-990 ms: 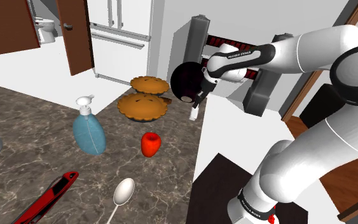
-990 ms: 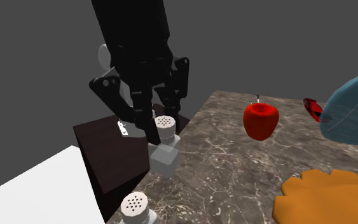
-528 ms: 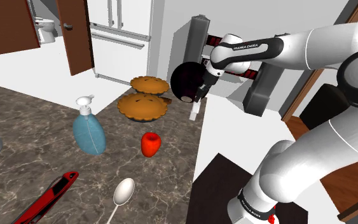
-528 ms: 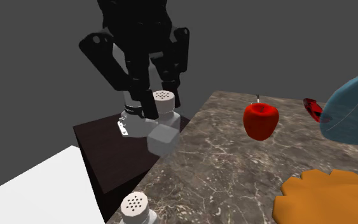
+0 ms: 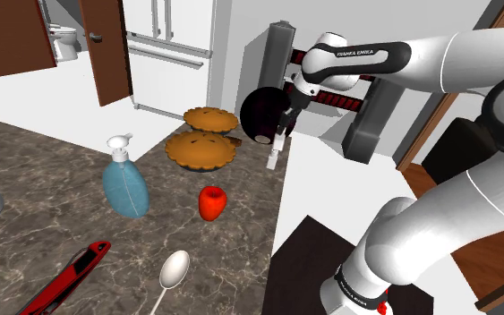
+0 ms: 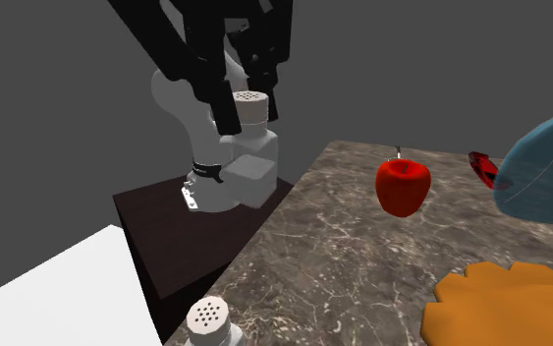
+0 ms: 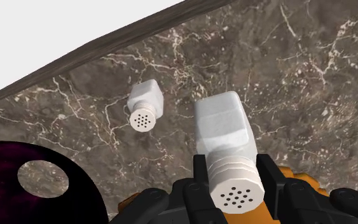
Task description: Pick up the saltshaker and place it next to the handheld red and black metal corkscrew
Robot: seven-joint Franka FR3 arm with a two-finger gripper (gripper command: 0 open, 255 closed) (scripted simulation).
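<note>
Hand [image 7: 233, 179] clasping white saltshaker [image 7: 224, 124] aloft, arm [image 5: 438, 63] lettered FRANKA EMIKA

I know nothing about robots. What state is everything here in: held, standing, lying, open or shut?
Salt shaker, held in the air, off the counter.
Fingers, shut on the salt shaker.
Other shaker, standing on the counter.
Apple, upright.
Spray bottle, upright.
Corkscrew, lying flat.
Spoon, lying flat.
</note>
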